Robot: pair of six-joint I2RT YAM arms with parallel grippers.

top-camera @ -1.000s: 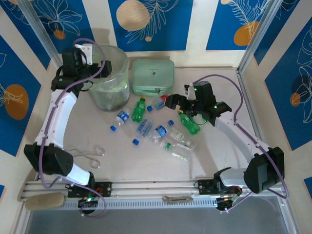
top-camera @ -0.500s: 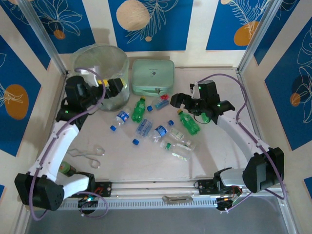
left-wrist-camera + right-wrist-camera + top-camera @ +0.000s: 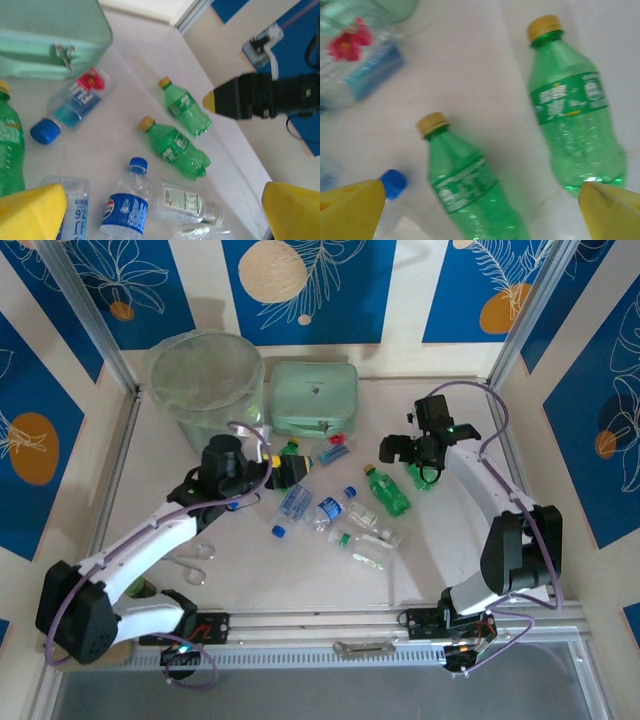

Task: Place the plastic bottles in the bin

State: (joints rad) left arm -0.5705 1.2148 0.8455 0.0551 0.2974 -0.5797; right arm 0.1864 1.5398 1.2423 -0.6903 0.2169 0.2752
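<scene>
From where I stand, the left gripper (image 3: 161,212) and right gripper (image 3: 480,212) both gape wide above the small clear and green plastic bottles (image 3: 326,510) strewn mid-table, seemingly choosing a grab, the left one near the far-left round translucent pale-green bin (image 3: 195,415).

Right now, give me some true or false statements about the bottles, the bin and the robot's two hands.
1. The left hand and the right hand are both open and hold nothing. True.
2. Two green bottles lie on the table under the right hand. True.
3. The bin lies tipped on its side. False: it stands upright in the far left corner.
4. The mint-green case is open. False: it is shut, beside the bin.
5. The blue-capped bottle under the left hand stands upright. False: it lies on its side.
</scene>
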